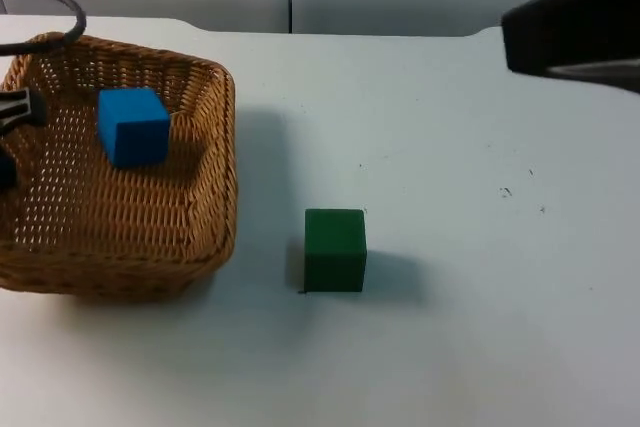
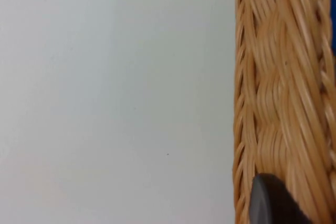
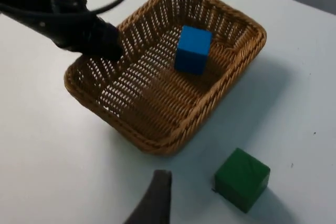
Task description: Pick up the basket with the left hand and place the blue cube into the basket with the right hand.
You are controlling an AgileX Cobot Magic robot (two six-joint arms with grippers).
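I see the blue cube (image 1: 133,125) already lying inside the wicker basket (image 1: 205,162), toward its far wall. The left gripper (image 1: 12,132) sits at the basket's left rim and, as I judge it, is clamped on that rim. The basket looks tilted, with a shadow under its right side, so I take it to be held partly off the white table (image 1: 480,277).

My worry is that one-sided hold: if the rim slips or the tilt grows, the cube could slide across the weave or tip out.

The right gripper (image 3: 155,203) hangs apart over the table near the green cube (image 1: 335,250); I cannot tell how its fingers stand. A careless move there could knock that cube.

Count: one basket, one blue cube, one green cube.
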